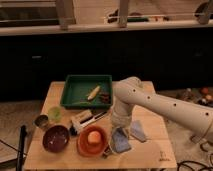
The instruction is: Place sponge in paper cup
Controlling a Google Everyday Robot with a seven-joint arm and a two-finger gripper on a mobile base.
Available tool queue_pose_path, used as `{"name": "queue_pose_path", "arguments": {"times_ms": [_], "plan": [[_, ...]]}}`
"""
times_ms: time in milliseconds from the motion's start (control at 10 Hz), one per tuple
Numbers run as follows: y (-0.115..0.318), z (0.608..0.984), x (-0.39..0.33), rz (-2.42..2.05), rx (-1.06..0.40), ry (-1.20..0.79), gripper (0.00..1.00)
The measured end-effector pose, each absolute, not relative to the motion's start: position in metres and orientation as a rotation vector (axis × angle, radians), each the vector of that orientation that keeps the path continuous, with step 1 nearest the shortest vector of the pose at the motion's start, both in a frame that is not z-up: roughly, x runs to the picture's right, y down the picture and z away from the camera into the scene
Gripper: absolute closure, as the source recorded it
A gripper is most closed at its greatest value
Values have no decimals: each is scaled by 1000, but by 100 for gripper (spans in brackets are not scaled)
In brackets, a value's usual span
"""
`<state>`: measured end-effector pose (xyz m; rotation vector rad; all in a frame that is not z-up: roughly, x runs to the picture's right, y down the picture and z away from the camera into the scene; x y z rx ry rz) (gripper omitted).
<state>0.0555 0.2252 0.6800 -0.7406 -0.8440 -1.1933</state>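
The sponge (120, 142), a small blue-grey block, is at my gripper, just right of the orange bowl (92, 141). My gripper (119, 131) points down well above the table. A small white patch (110, 146) between the bowl and the sponge may be the paper cup. The arm hides most of it and I cannot tell for sure. A pale blue-grey cloth (138, 131) lies just right of the gripper.
A green tray (75, 92) with food items sits at the back. A green cup (54, 114), a dark metal cup (41, 121), a purple bowl (55, 138) and a white box (82, 120) stand at the left. The orange bowl holds an orange item.
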Motion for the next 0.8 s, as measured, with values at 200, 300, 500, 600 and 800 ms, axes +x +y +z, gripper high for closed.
{"name": "queue_pose_path", "arguments": {"times_ms": [200, 300, 500, 600, 800], "plan": [[227, 676, 52, -1200, -746, -845, 23], [227, 674, 50, -1204, -748, -844, 20], [227, 671, 49, -1211, -756, -840, 20], [226, 671, 49, -1211, -759, -838, 20], [224, 670, 52, -1209, -769, -829, 20]]}}
